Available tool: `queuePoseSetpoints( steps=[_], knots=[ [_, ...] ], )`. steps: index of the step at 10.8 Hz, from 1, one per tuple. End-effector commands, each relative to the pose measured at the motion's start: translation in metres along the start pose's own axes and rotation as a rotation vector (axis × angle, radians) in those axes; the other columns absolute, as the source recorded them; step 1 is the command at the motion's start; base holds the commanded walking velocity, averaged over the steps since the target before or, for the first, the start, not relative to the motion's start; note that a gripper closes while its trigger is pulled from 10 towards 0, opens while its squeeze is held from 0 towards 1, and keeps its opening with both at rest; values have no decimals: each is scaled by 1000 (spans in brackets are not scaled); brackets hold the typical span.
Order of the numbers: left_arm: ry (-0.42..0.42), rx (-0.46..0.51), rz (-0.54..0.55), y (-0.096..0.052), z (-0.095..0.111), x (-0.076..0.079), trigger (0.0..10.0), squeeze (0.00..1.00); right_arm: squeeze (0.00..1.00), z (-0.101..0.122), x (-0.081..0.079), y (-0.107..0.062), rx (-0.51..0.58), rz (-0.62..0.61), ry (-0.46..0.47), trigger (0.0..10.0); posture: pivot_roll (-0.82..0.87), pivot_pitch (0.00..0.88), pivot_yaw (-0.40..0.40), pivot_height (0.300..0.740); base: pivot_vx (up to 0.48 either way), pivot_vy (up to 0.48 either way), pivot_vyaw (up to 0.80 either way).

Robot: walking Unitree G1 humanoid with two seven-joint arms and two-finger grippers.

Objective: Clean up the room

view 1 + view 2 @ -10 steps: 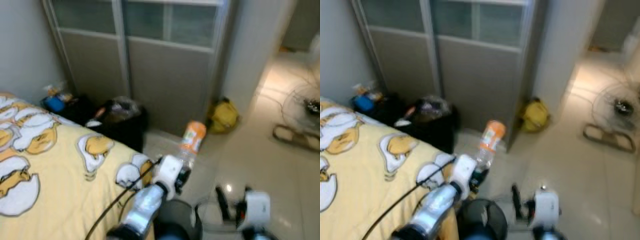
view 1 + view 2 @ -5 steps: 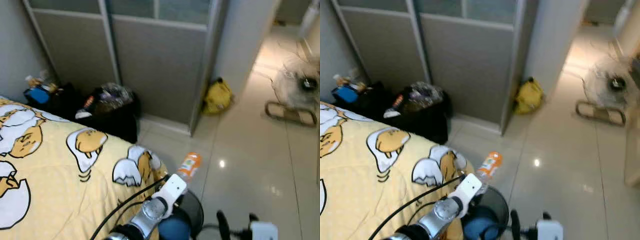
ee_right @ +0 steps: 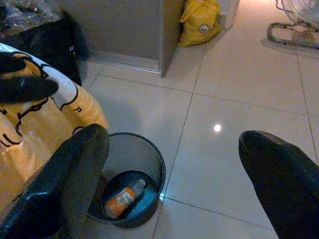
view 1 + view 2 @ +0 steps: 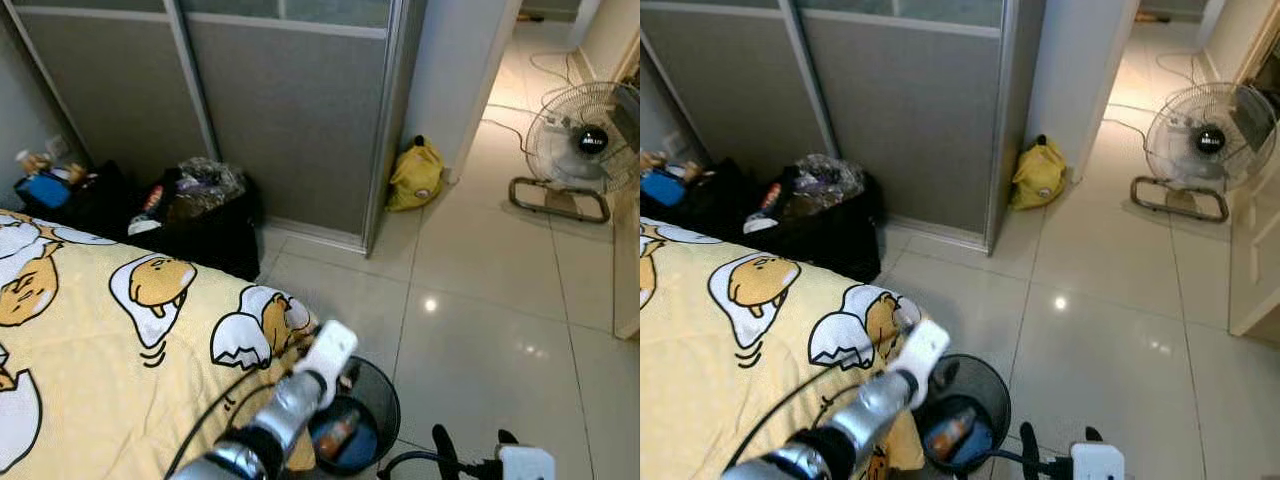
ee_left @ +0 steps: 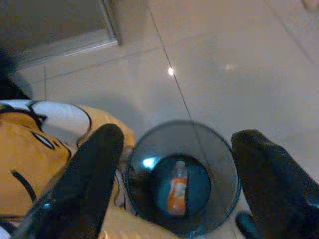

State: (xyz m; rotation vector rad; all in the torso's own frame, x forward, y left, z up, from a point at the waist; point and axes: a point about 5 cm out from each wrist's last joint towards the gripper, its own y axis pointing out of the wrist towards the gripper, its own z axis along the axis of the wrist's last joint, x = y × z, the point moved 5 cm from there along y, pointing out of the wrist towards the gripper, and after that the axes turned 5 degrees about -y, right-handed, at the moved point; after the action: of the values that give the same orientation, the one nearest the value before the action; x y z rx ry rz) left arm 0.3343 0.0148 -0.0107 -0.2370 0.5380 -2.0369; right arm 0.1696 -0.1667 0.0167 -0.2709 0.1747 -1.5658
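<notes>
The left gripper (image 5: pixel 174 164) is wide open and holds nothing, right above the round trash bin (image 4: pixel 385 395). The orange bottle (image 5: pixel 176 195) lies flat at the bottom of the bin, straight below it. The right gripper (image 3: pixel 174 164) is open and empty too, and sits a bit farther off to the side.

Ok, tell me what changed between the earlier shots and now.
The left gripper has let go of the bottle, which it held up over the floor earlier. The bottle now lies in the bin beside the bed, and the fingers hang open above it. The right gripper is open as before.
</notes>
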Motion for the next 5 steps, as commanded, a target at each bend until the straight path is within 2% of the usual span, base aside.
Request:
queuePoseSetpoints(
  steps=[1, 2, 3, 4, 5],
  knots=[
    [-16, 112, -58, 8, 38, 24, 10000, 0, 0, 4, 2, 4, 10, 2, -5, 10000, -268, 117, 50, 740, 0, 0, 0],
    [-9, 151, -50, 5, 41, 13, 10000, 0, 0, 10, 1, 13, 29, 7, -4, 10000, -243, 95, 50, 740, 0, 0, 0],
    [-84, 298, -62, -12, 47, -15, 10000, 0, 0, 19, -1, 34, 70, 32, -7, 10000, -164, 33, 44, 740, 0, 0, 0],
    [-86, 517, -54, -48, 77, -29, 10000, 0, 0, 26, 3, 56, 95, 36, -4, 10000, -49, 0, 27, 740, 0, 0, 0],
    [-70, 604, -31, -75, 86, -36, 10000, 0, 0, 33, 5, 68, 117, 31, -5, 10000, -5, 0, 16, 740, 0, 0, 0]
  ],
)
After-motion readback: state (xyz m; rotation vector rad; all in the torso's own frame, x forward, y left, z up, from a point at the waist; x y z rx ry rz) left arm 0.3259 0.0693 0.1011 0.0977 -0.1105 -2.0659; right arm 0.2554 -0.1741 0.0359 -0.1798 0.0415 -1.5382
